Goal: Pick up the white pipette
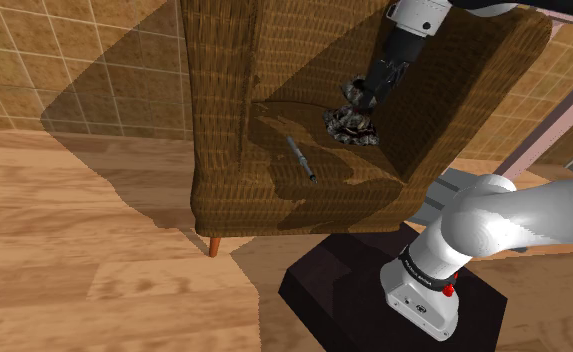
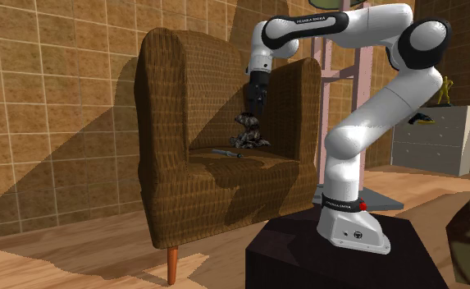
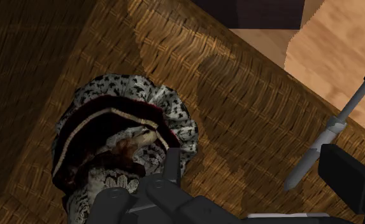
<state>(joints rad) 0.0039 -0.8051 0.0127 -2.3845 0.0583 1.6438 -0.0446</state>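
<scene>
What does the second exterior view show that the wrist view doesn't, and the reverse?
Second exterior view adds the white arm, the armchair's tall back, a tiled wall and a grey dresser. Wrist view adds the speckled object's dark red inside and the open fingers. Both: the woven seat, the grey pipette, the speckled object.

White arm [image 2: 364,123] arched, fingers [image 3: 353,181] spread, pointing down.

Brown woven armchair [image 2: 184,98], grey pipette [image 3: 327,137], blk/wht speckled bundle [image 3: 111,102].
</scene>
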